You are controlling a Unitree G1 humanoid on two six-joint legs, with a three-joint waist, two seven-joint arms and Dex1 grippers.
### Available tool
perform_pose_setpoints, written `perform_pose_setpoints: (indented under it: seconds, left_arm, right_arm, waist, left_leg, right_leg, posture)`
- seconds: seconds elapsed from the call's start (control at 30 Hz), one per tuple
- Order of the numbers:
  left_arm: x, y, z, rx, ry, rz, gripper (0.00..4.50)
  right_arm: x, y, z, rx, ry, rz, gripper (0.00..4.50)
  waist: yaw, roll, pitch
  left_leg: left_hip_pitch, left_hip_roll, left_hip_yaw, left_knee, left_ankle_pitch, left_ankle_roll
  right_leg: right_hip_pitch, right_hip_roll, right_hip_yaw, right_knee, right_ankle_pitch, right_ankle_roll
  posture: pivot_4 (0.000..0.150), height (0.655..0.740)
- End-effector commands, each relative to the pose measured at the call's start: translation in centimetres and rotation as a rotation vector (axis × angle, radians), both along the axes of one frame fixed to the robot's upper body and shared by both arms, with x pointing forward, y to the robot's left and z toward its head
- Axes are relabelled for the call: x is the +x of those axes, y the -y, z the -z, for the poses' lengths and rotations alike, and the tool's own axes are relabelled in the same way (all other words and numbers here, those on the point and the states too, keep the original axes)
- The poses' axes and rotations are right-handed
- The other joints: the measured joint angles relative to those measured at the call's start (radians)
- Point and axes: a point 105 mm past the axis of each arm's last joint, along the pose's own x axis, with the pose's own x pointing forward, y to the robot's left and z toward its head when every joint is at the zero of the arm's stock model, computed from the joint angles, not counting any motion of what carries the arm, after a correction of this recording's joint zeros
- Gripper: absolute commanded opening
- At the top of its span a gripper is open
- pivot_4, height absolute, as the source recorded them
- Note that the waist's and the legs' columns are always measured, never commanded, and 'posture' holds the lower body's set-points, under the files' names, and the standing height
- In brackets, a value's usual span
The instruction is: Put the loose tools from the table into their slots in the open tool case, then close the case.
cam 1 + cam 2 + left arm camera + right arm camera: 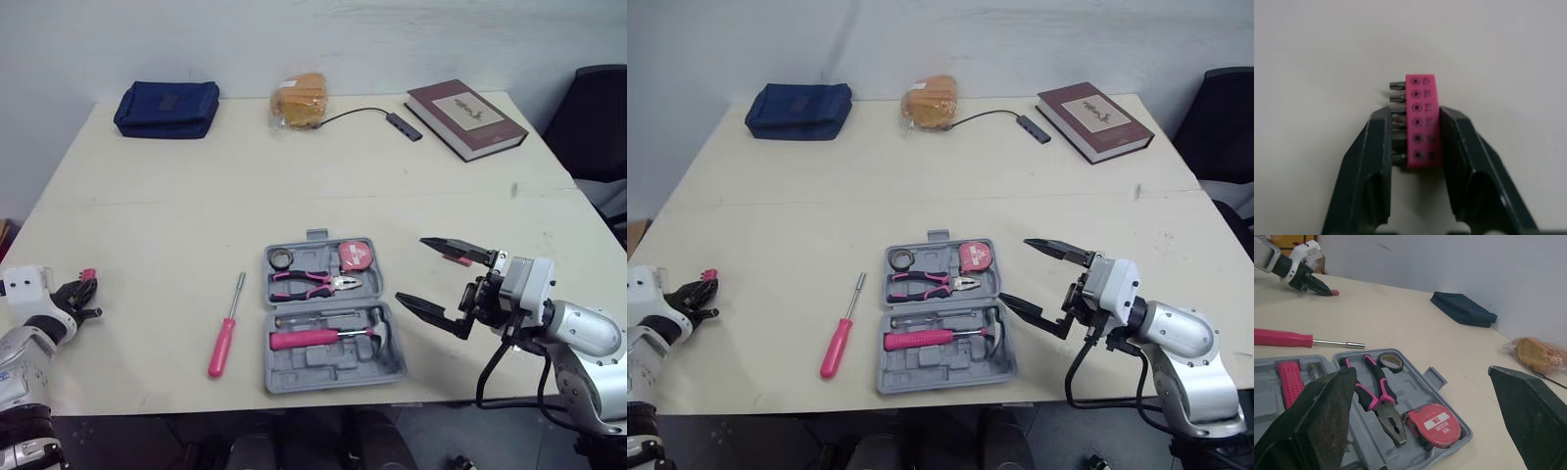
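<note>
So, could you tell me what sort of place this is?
Probably an office or workroom: a plain table against a white wall, a hardback book on it, a black chair alongside.

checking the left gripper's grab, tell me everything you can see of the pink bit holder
The pink bit holder is a rectangular block, plastic by its look, with a row of six round sockets on its face and short grey metal bits sticking out of one long side. The left gripper clamps it across its width, pressing on the bit ends at one side, over the pale table.
</note>
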Motion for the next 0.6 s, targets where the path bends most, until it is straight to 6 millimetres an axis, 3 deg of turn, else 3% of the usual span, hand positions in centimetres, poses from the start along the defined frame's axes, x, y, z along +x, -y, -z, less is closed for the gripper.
perform_pose_setpoints:
  seconds: [0.03,0.13,0.2,0.4,0.6]
  left_arm:
    - [0.7,5.3,-6.4,0.146,0.220,0.311,0.75]
    - [0.0,11.7,-6.6,0.305,0.174,0.671,0.75]
    - [-1.0,15.0,-6.6,0.343,0.154,0.863,0.75]
    - [-3.7,21.9,-6.6,0.369,0.061,1.276,0.75]
    - [-6.5,26.3,-5.7,0.402,-0.187,1.551,0.75]
  right_arm:
    - [-0.3,0.7,-0.7,-0.024,0.041,0.002,4.50]
    - [-0.5,1.4,0.1,-0.056,0.019,-0.004,4.50]
    - [-0.6,1.8,0.5,-0.072,0.008,-0.009,4.50]
    - [-0.7,2.4,1.3,-0.087,-0.015,-0.011,4.50]
    - [-1.2,2.5,2.1,-0.109,-0.038,-0.018,4.50]
  waist:
    - [0.007,-0.006,0.002]
    - [0.018,-0.008,0.003]
    - [0.020,-0.006,0.003]
    - [0.020,-0.005,0.005]
    - [0.023,-0.003,0.006]
  left_leg:
    - [-0.002,0.000,-0.003,0.001,0.000,0.000]
    - [-0.004,-0.001,-0.004,0.001,0.000,0.000]
    - [-0.003,-0.001,-0.003,0.000,-0.001,0.001]
    - [-0.003,-0.002,0.000,0.000,-0.002,0.001]
    - [-0.002,-0.003,-0.001,0.001,-0.001,0.000]
  right_leg:
    - [0.000,0.000,-0.003,-0.001,0.000,0.000]
    - [0.000,-0.001,-0.004,-0.003,0.000,0.000]
    - [0.001,-0.002,-0.003,-0.005,0.000,0.000]
    - [0.000,0.007,-0.002,-0.005,0.000,0.000]
    - [0.000,0.011,-0.001,-0.003,0.000,-0.001]
  posture:
    - [0.150,0.7400]
    - [0.150,0.7400]
    - [0.150,0.7400]
    - [0.150,0.7400]
    - [0.150,0.7400]
